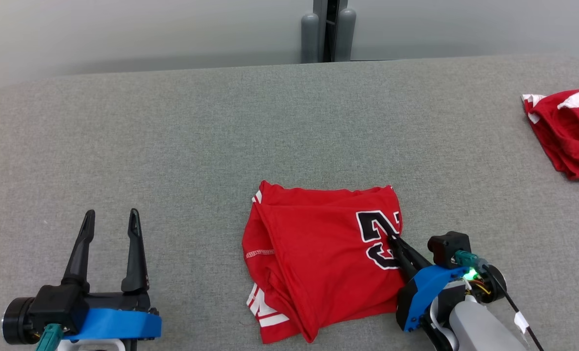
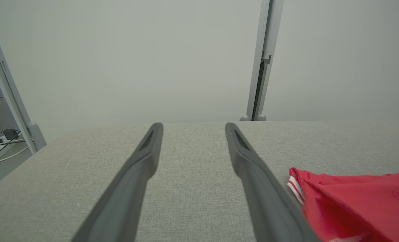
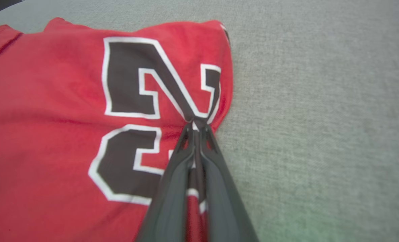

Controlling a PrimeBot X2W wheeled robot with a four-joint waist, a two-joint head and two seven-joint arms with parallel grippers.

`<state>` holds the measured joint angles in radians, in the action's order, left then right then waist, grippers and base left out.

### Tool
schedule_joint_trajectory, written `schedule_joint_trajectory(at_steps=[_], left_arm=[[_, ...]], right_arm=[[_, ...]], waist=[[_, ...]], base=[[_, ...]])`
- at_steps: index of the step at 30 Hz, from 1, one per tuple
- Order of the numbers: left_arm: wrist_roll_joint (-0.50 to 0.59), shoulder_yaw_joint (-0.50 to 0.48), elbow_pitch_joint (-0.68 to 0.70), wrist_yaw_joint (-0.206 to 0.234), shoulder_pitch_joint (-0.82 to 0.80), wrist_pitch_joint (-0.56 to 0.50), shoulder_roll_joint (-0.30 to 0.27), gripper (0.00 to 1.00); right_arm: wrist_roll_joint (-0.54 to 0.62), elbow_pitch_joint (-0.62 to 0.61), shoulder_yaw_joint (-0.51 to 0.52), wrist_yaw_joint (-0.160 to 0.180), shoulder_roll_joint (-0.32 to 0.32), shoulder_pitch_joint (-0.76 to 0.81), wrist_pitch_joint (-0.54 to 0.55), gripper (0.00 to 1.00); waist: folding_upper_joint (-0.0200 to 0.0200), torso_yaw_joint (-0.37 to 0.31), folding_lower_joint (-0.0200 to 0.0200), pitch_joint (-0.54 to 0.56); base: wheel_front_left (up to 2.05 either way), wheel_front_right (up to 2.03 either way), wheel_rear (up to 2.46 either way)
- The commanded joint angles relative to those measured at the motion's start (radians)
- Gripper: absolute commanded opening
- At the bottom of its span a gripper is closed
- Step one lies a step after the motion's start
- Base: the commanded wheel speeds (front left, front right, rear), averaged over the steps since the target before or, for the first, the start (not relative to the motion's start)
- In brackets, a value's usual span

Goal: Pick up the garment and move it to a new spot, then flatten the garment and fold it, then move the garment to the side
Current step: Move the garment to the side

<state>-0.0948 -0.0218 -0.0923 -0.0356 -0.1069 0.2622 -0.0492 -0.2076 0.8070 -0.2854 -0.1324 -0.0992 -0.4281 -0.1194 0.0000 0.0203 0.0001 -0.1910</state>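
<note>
The garment (image 1: 318,258) is a red jersey with black, white-edged numerals, lying folded into a rough square on the grey table (image 1: 221,146). My right gripper (image 1: 393,239) reaches in from the lower right and is shut on the garment's right edge, pinching cloth at the numerals. In the right wrist view the right gripper (image 3: 196,125) has its two fingertips pressed together with a small ridge of the red garment (image 3: 51,117) gathered between them. My left gripper (image 1: 111,217) stands open at the lower left, well apart from the garment. Its fingers (image 2: 135,168) frame bare table, with the garment's (image 2: 354,201) corner at the lower right.
A second red cloth with white stripes (image 1: 569,129) lies at the table's far right edge. A grey post (image 1: 328,29) stands behind the table's far edge against a pale wall. Cables (image 2: 1,144) lie on the floor beyond the table's left side.
</note>
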Motion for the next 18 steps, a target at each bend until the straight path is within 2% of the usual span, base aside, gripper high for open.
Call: schedule_joint_trajectory(at_steps=[1, 9, 18], left_arm=[[-0.003, 0.0, 0.004, 0.005, -0.013, 0.003, -0.003, 1.0], [0.0, -0.008, 0.016, 0.0, -0.026, 0.003, -0.003, 1.0], [0.017, -0.007, 0.044, -0.013, -0.074, 0.003, -0.004, 1.0]], right_arm=[[-0.001, 0.019, 0.004, 0.003, -0.018, -0.008, -0.001, 0.0], [0.012, -0.012, 0.043, 0.003, -0.066, -0.063, -0.072, 0.0], [0.037, -0.086, 0.099, 0.003, -0.142, -0.097, -0.084, 0.0]], waist=[[0.0, -0.006, -0.0001, -0.005], [0.0, -0.053, -0.0001, -0.043], [0.0, -0.166, -0.0001, -0.127]], base=[[0.0, 0.0, 0.0], [0.0, 0.0, 0.0], [0.0, 0.0, 0.0]])
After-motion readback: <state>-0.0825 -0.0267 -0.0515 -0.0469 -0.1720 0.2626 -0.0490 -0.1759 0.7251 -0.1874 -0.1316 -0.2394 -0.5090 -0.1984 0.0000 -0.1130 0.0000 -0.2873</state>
